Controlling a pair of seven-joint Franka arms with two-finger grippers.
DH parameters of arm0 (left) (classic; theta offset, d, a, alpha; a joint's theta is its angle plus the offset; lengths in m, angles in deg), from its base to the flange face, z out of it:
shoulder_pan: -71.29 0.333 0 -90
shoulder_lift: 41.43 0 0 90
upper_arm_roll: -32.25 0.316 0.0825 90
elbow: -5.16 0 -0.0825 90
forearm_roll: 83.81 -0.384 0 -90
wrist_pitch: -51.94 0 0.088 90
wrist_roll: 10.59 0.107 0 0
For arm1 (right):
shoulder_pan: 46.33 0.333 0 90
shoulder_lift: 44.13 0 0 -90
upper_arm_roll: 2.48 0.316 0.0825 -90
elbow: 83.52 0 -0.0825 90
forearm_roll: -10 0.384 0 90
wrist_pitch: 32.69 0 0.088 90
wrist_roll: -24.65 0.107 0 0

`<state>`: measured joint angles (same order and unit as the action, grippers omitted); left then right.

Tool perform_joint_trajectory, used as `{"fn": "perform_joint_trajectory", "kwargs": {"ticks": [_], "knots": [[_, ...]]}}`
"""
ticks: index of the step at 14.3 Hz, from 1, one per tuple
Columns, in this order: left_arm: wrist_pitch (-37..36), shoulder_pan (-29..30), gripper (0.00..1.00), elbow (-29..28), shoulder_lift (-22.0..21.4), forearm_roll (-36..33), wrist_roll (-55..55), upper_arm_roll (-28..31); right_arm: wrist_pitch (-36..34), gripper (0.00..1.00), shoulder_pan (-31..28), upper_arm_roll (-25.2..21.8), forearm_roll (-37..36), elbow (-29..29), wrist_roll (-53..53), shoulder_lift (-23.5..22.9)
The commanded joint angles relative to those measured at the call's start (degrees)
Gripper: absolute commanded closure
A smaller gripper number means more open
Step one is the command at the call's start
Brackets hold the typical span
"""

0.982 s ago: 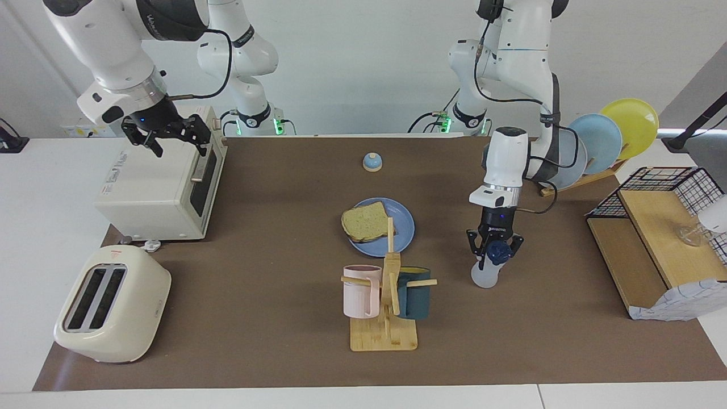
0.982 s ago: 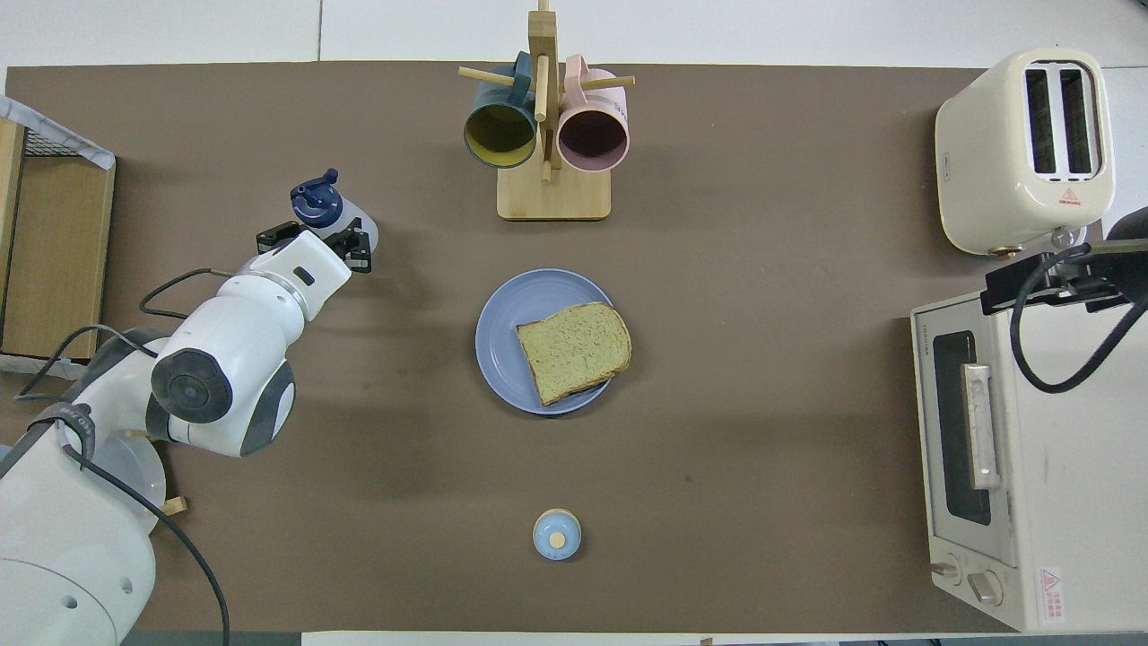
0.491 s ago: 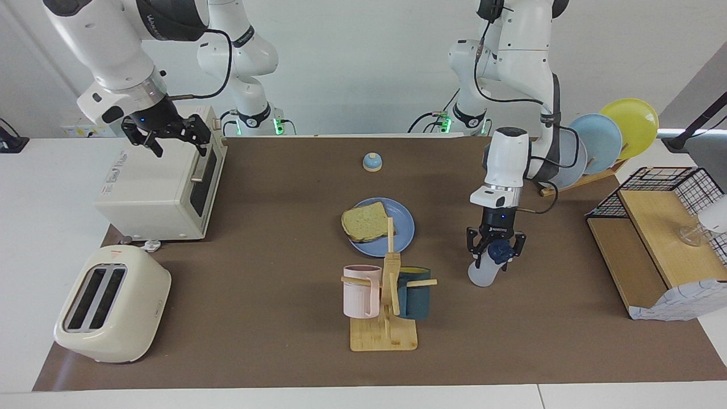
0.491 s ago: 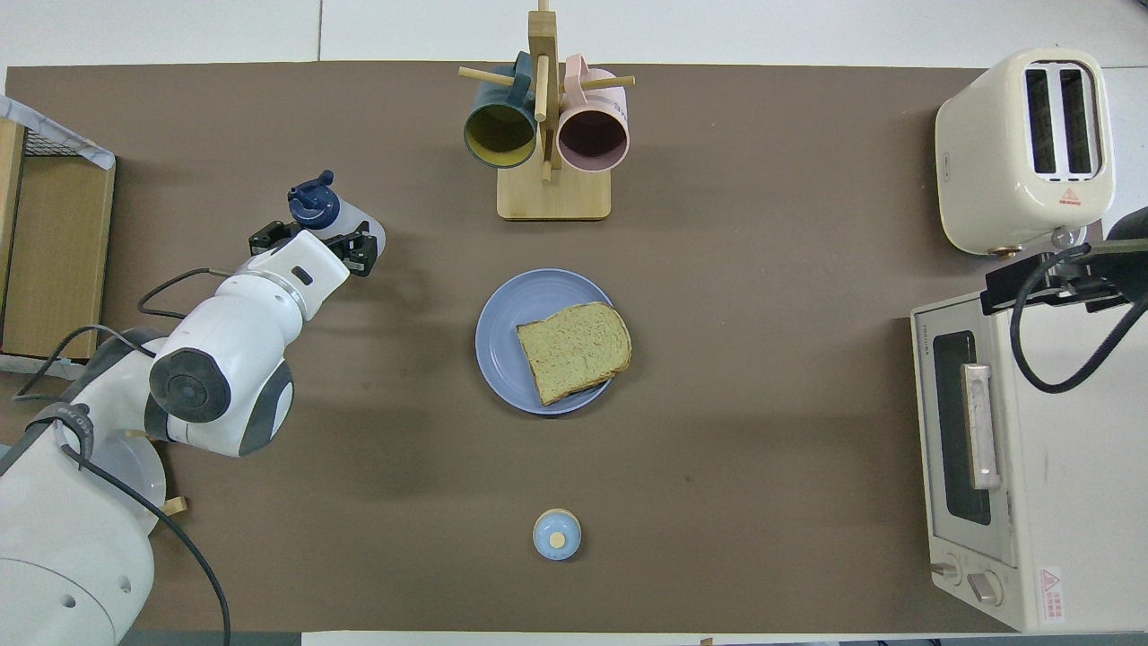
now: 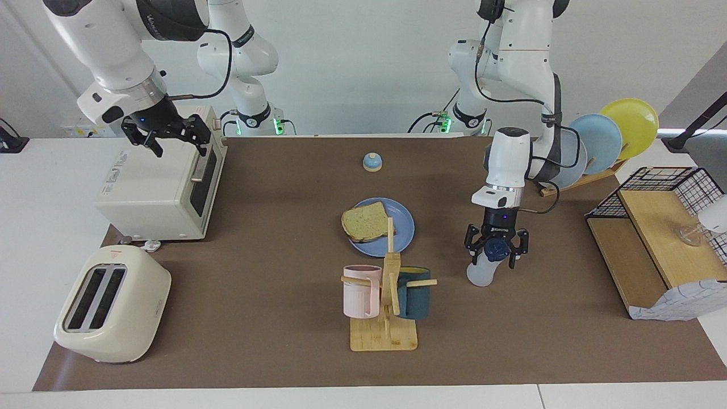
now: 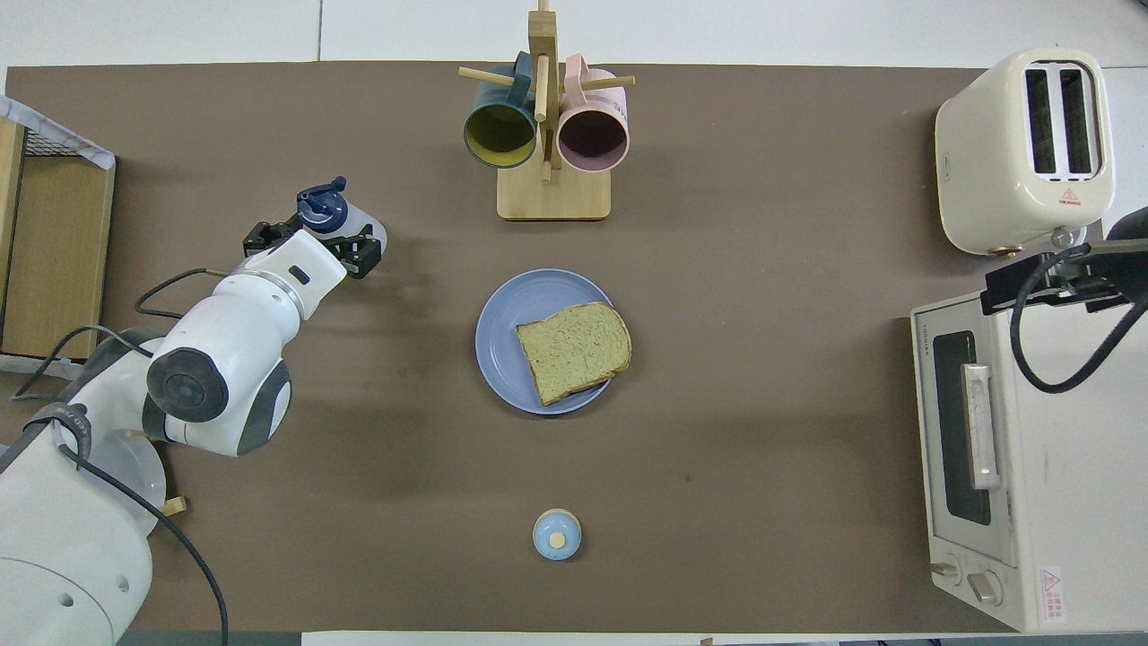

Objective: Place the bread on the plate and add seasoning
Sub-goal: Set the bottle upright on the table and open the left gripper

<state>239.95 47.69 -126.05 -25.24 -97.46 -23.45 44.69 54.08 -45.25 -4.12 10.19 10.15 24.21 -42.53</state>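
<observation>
The bread (image 5: 366, 222) lies on the blue plate (image 5: 404, 227) at the table's middle; both also show in the overhead view, bread (image 6: 574, 352) on plate (image 6: 498, 341). The seasoning bottle (image 5: 480, 274), translucent white with a navy cap, stands on the mat toward the left arm's end, and its body (image 6: 363, 231) shows in the overhead view. My left gripper (image 5: 492, 257) hangs over it, fingers open on either side of the cap. My right gripper (image 5: 169, 138) waits open above the toaster oven.
A toaster oven (image 5: 153, 187) and a toaster (image 5: 111, 304) stand at the right arm's end. A mug rack (image 5: 389, 289) with two mugs stands farther from the robots than the plate. A bell (image 5: 372, 162) is nearer to the robots. A plate rack (image 5: 608, 142) and wire shelf (image 5: 659, 227) are at the left arm's end.
My left gripper's fingers have spread wider around the bottle's cap. The bottle has shifted slightly toward the plate. The right arm has not moved.
</observation>
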Motion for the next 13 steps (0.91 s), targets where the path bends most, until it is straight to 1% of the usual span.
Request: {"fn": "perform_joint_trajectory", "kwargs": {"ticks": [1, 4, 6, 11, 12, 13], "knots": [[0.9, 0.4, 0.00, -0.9, -0.1, -0.1, 0.6, -0.1, 0.8, 0.00, -0.2, 0.0, -0.2, 0.9, -1.0, 0.6], [1.3, 0.4, 0.00, -2.6, -0.6, -0.1, 1.0, -0.1, 0.8, 0.00, -0.2, 0.0, -0.2, 0.9, -1.1, 0.6], [1.3, 0.5, 0.00, -4.3, -2.1, -0.1, 1.2, -0.1, 0.8, 0.00, -0.3, 0.0, -0.2, 0.9, -1.0, 0.6], [0.3, 1.2, 0.00, -10.0, -8.8, -0.1, 3.1, -0.1, 0.8, 0.00, -0.3, 0.0, -0.2, 0.9, -1.1, 0.6], [-1.5, 1.1, 0.00, -10.7, -10.4, -0.1, 3.3, -0.1, 0.8, 0.00, -0.3, 0.0, -0.2, 0.9, -1.1, 0.6], [-5.0, 1.0, 0.00, -11.3, -12.6, -0.1, 3.6, -0.2, 0.8, 0.00, -0.2, 0.0, -0.2, 0.9, -1.1, 0.6]]}}
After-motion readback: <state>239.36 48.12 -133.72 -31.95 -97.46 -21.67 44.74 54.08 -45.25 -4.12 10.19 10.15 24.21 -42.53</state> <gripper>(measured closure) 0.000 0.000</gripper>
